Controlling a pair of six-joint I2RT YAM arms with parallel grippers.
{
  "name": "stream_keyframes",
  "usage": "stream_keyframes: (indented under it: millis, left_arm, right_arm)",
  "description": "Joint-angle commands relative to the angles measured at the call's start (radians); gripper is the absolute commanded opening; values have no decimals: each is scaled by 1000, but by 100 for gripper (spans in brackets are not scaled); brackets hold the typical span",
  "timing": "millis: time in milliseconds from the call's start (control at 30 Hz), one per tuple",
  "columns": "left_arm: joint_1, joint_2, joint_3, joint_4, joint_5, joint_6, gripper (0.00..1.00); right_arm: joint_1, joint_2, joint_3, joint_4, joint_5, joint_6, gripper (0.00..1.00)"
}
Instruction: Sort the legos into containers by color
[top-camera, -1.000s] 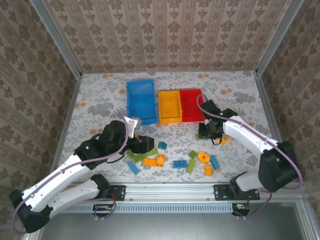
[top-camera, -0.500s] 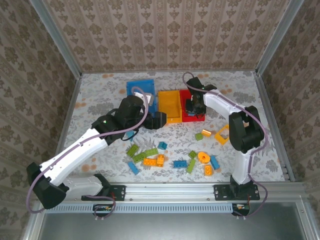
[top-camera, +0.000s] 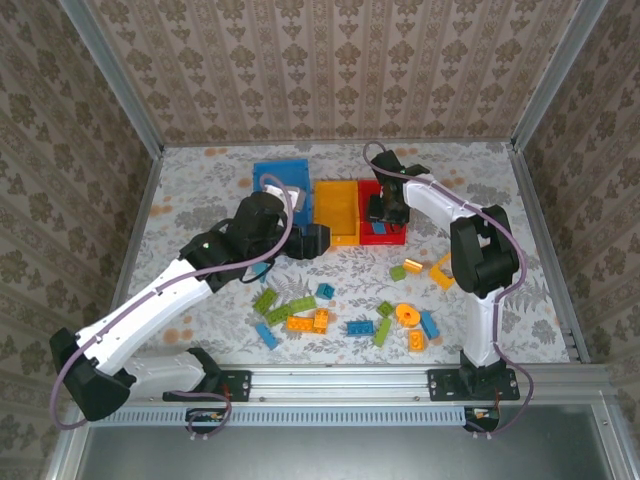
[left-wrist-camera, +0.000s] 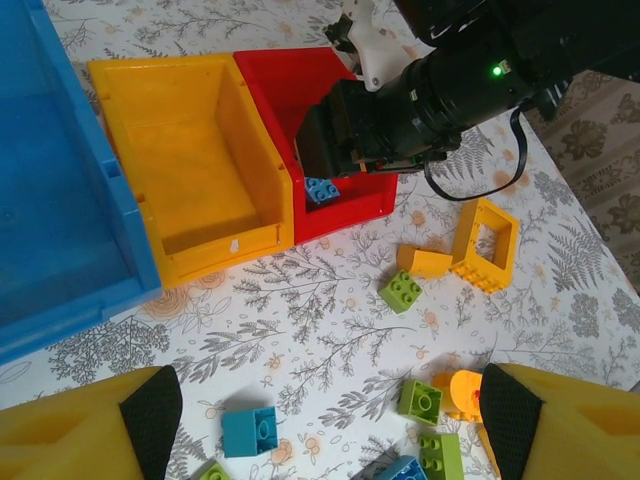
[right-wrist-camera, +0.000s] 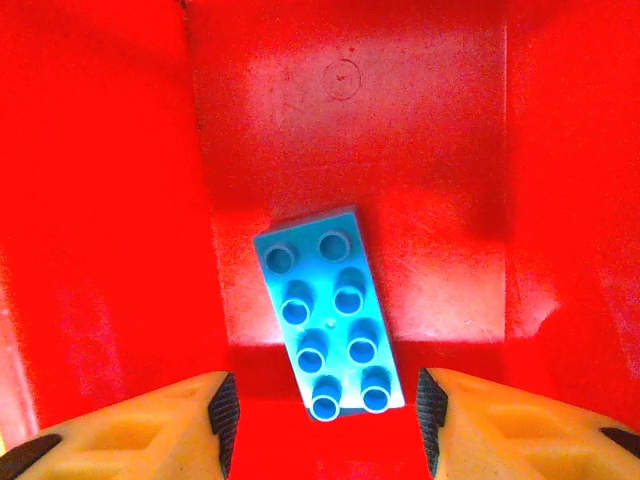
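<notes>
Inside red bin (right-wrist-camera: 95, 150), brick (right-wrist-camera: 330, 312) seemingly loose.

The right gripper (right-wrist-camera: 325, 420) fills the space over the red bin (left-wrist-camera: 275, 95); the orange-yellow bin (left-wrist-camera: 190, 150) just left of it is unobstructed from above.

Right tool (right-wrist-camera: 326, 425) released blue brick (right-wrist-camera: 328, 312) into red bin (right-wrist-camera: 400, 100).

A floral-patterned table (top-camera: 200, 190) bears a blue bin (top-camera: 283, 203), an orange-yellow bin (top-camera: 338, 210) and a red bin (top-camera: 368, 233) in a touching row (blue leftmost), with loose bricks (top-camera: 360, 327) of orange, green and blue scattered nearer the front.
</notes>
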Motion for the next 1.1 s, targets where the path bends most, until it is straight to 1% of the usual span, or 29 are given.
stream_keyframes:
  millis: [0, 133, 233, 300, 367, 467, 533, 600, 700, 867, 967, 1067]
  left_arm:
    - [5, -23, -15, -34, -21, 3, 82]
    - [6, -22, -15, -50, -17, 12, 81]
    - [7, -1, -5, -47, 15, 30, 80]
    - [5, 38, 21, -45, 50, 45, 79]
    - [4, 76, 38, -33, 78, 51, 78]
    - [-7, 150, 66, 14, 134, 65, 77]
    - [-19, 226, 107, 37, 173, 73, 74]
    - [-37, 324, 166, 54, 206, 87, 69]
    - [-66, 471, 265, 76, 238, 105, 63]
    - [-118, 715, 460, 102, 276, 139, 56]
    - [-149, 856, 593, 102, 286, 153, 51]
    - [-169, 987, 717, 103, 287, 158, 49]
  right_arm:
    - [13, -101, 22, -38, 13, 0, 55]
    - [18, -223, -8, -41, 51, 5, 54]
    - [14, -339, -70, -41, 88, 12, 53]
    - [7, -433, -141, -42, 102, 24, 53]
    - [-9, -513, -212, -50, 85, 42, 53]
    - [-34, -644, -322, -119, 109, 89, 50]
    - [-74, -750, -398, -179, 131, 134, 46]
    - [-139, -857, -476, -244, 120, 172, 41]
    - [-216, -978, -552, -330, 102, 180, 39]
    - [-239, -1092, -581, -469, 86, 197, 38]
    - [-241, -1138, -571, -539, 65, 210, 37]
    - [-245, -1181, -548, -596, 61, 188, 37]
